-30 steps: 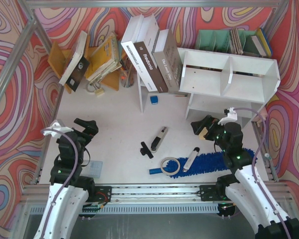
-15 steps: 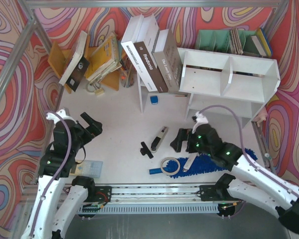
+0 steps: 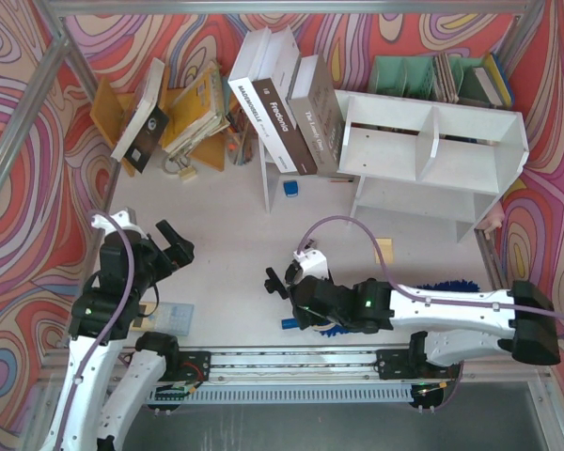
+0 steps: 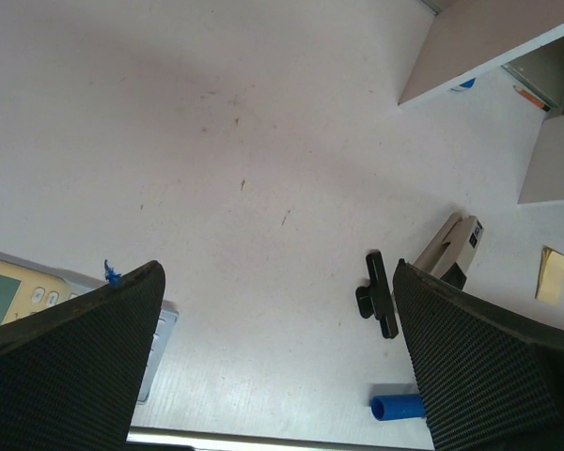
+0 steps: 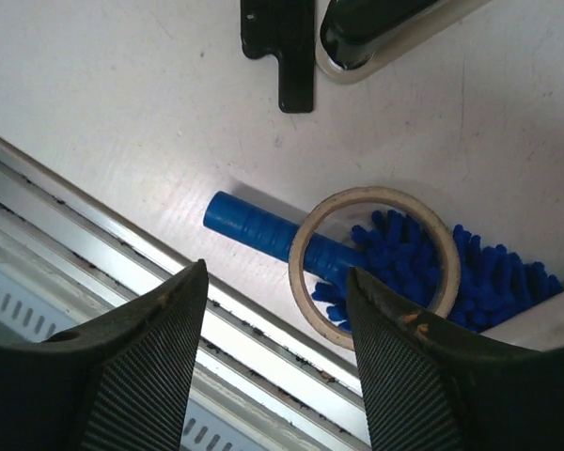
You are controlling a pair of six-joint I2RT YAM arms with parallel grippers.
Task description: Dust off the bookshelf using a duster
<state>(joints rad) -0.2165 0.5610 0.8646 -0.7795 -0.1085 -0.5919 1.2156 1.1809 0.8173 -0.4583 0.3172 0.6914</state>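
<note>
Tabletop (image 3: 226, 235) busy; right hand (image 5: 274, 282) has swung over duster (image 5: 385, 249) (handle end).

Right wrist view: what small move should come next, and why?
Probably lower the right end effector onto the bare end of the duster handle and close. Its jaws hover open by it, and a tape ring lies over the handle's other end.
</note>
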